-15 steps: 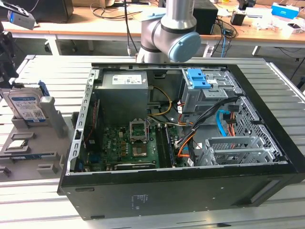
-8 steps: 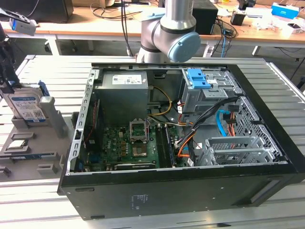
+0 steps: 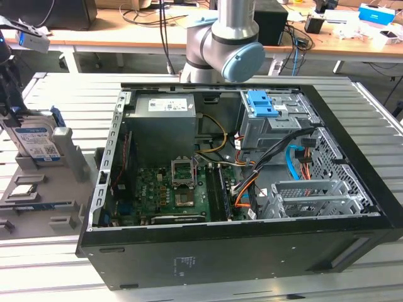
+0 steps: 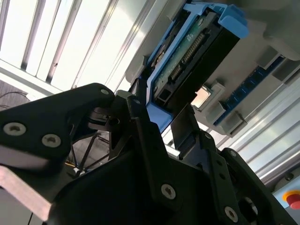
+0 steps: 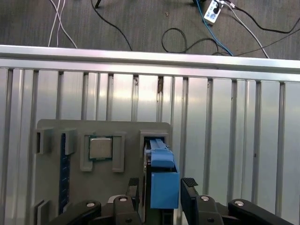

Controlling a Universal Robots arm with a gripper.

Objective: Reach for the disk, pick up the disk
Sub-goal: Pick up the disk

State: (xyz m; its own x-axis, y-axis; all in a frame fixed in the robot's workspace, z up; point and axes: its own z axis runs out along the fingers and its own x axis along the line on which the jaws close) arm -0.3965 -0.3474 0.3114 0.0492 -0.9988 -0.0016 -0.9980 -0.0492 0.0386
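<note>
Black fingers [image 5: 190, 187] of my end effector [image 5: 161, 186]: spread, one on either side of the disk [image 5: 162, 161], narrow gaps showing, nothing gripped. Disk: upright on edge in a slot of the grey holder tray [image 5: 56, 129]. Processor chip [image 5: 100, 147]: flat in the adjacent pocket. Tray rests on the slatted metal desk [image 5: 225, 140].
</note>
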